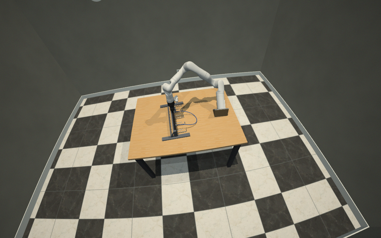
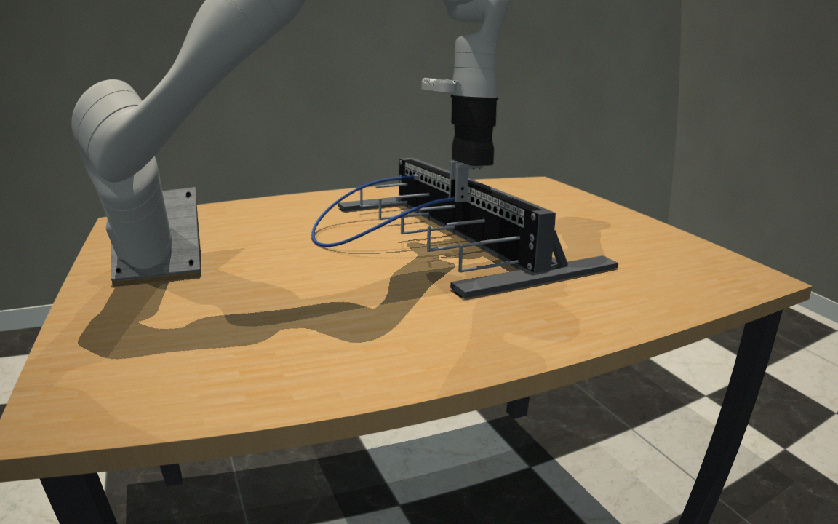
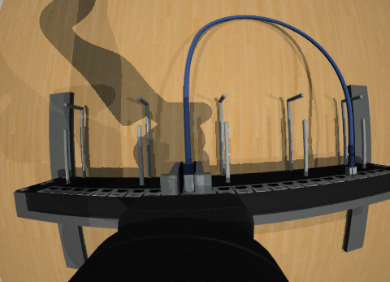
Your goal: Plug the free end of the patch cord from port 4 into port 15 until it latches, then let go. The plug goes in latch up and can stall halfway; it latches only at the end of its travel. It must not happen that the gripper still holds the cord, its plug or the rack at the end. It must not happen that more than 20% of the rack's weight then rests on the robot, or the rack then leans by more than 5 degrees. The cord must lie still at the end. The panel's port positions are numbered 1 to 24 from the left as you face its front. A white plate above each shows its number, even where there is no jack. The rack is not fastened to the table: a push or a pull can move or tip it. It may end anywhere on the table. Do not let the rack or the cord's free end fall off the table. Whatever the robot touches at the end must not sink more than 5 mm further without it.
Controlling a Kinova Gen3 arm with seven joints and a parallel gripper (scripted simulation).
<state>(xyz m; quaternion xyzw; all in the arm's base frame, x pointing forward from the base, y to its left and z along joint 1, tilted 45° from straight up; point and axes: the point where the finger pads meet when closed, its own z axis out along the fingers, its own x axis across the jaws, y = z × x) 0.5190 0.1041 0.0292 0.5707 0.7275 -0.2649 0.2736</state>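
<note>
The rack (image 1: 176,137) (image 2: 544,241) (image 3: 284,202) stands upright with its feet on the table. The blue cord (image 1: 196,119) (image 2: 327,244) (image 3: 244,17) loops out from the panel front above the table. Its fixed plug (image 3: 353,171) sits in a port toward the right in the wrist view. My gripper (image 2: 459,182) (image 3: 188,171) is shut on the free plug (image 3: 186,182), one finger on each side, right at the panel's port row. The fingers hide the port and the plug's nose; I cannot tell its depth, whether it is latched, or the port's number.
Grey wire cord guides (image 2: 428,239) (image 3: 221,132) stick out from the panel front, on both sides of the held plug. More jacks (image 2: 500,209) flank the fingers. The robot base (image 1: 220,112) (image 2: 142,234) stands across the table (image 1: 209,141) (image 2: 278,391), facing the panel's front.
</note>
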